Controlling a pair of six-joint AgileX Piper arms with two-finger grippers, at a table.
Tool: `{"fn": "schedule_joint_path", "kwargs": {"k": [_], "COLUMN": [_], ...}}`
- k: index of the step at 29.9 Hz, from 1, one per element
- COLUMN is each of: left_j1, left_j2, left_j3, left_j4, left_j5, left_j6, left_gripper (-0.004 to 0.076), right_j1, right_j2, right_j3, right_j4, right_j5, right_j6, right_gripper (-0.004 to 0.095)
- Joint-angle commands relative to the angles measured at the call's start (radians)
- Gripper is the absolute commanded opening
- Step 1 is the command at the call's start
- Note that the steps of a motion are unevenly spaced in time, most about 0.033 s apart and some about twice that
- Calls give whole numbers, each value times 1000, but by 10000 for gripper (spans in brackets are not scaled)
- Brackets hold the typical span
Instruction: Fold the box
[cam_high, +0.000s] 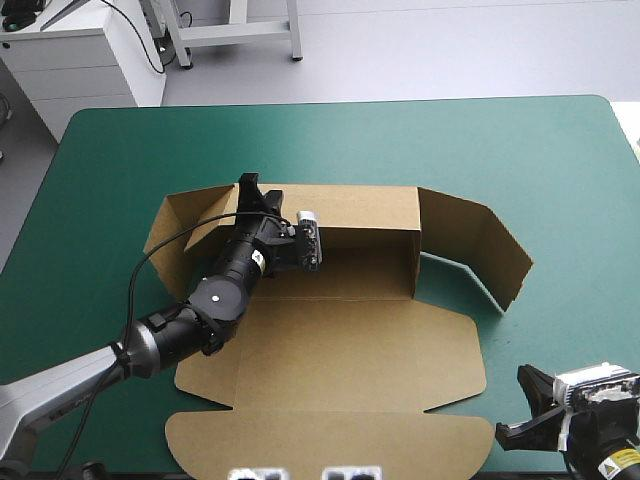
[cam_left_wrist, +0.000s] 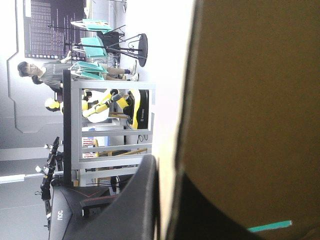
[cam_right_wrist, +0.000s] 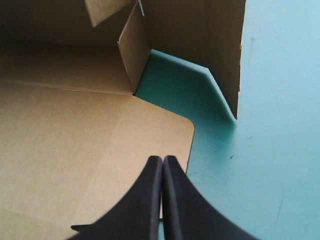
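- While the left jaws are clenching the box (cam_high: 350, 340) by its raised back wall,
- the right jaws are hovering pressed together beside its near right corner.

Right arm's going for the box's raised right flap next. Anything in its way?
Nothing visible. Between the shut right gripper and the box's raised right flap lie only bare teal-green cover and the flat panel's rounded corner.
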Motion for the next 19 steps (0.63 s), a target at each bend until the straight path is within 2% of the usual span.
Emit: {"fn": "schedule_joint_path", "kwargs": {"k": [1,3,7,9,14,19], "left_j1": [-4,-4,-4,-6,-6,-6], "left_j2": [-26,-21,-20,-20,-20,-20], "left_j3": [-15,-15,-15,-15,-15,-15], "left_j4": [58,58,58,58,58,58], "left_j5": [55,101,123,118,118,104], "left_j6": [-92,-119,-152,-151,-137,-97], "left_gripper": [-8,-8,-8,-8,-8,-8], "right_j1": [-2,-2,-2,-2,-2,-2], "right_j2": [13,22,89,144,342,581], "right_j3": [-20,-20,-27,-46,-154,-353], "right_j4": [47,59,157,205,212,214], "right_j5": [-111,-126,-153,-201,-262,-244], "right_j6": [-10,-24,-163,-146,-134,-156], "right_gripper": [-14,-14,-14,-14,-14,-14]}}
